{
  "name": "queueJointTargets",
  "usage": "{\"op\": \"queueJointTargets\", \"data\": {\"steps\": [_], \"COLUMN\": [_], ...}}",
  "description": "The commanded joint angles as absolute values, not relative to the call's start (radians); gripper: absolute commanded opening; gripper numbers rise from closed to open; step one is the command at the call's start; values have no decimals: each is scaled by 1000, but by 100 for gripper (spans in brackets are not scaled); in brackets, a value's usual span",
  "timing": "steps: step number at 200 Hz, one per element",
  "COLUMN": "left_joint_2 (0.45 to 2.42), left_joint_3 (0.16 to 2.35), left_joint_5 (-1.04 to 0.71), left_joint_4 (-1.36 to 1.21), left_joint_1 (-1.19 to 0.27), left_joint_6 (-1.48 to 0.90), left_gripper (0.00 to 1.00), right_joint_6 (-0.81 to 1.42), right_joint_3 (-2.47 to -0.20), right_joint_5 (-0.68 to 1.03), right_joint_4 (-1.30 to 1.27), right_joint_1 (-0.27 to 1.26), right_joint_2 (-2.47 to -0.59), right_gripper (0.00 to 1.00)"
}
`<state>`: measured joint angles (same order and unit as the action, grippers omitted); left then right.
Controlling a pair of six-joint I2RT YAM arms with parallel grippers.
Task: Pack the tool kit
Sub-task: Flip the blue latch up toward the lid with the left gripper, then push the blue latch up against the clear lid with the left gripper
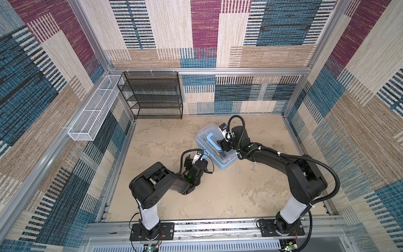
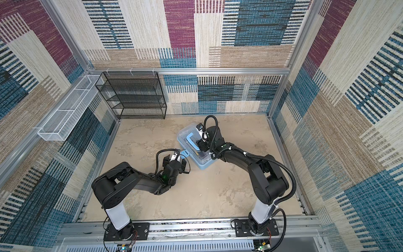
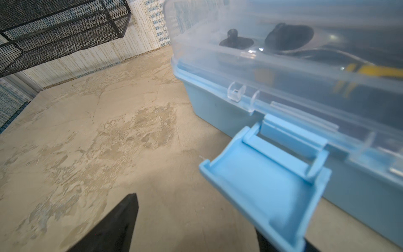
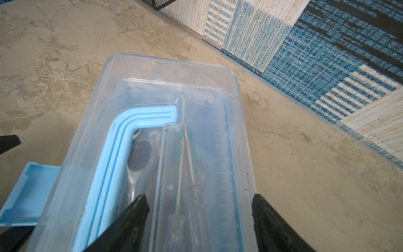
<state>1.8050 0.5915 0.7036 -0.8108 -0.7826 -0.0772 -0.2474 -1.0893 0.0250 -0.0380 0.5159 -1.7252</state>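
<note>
Fingers L point(image 3: 117, 224) wide open by latch point(image 3: 266, 192); fingers R point(image 4: 128, 222) wide over lid point(image 4: 165, 72).

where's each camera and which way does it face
Top views: high above the robot, looking down on the table; both whole arms show, left gripper and right gripper at the case.
Left wrist: low over the table, facing the case's side and open latch; left fingers show.
Right wrist: above the case, looking down through its lid at the handle; right fingers show.
Both wrist views share the latch.
</note>
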Motion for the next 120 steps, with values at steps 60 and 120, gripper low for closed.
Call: {"op": "queueJointTargets", "data": {"steps": [60,120], "left_joint_2": [1752,1718], "left_joint_3": [604,609], "left_joint_5": [718,725], "left_joint_4": [-755,-739], "left_joint_1": [-769,-764], "left_joint_6": [-99,-89], "left_gripper": [84,84], "right_joint_6": [-243,-244], "right_joint_3": [-1066,-1078], "right_joint_5": [94,93], "right_joint_4": [219,226], "right_joint_1": [523,523], "right_joint_2": [-1733,-1733], "right_gripper": [76,76]}}
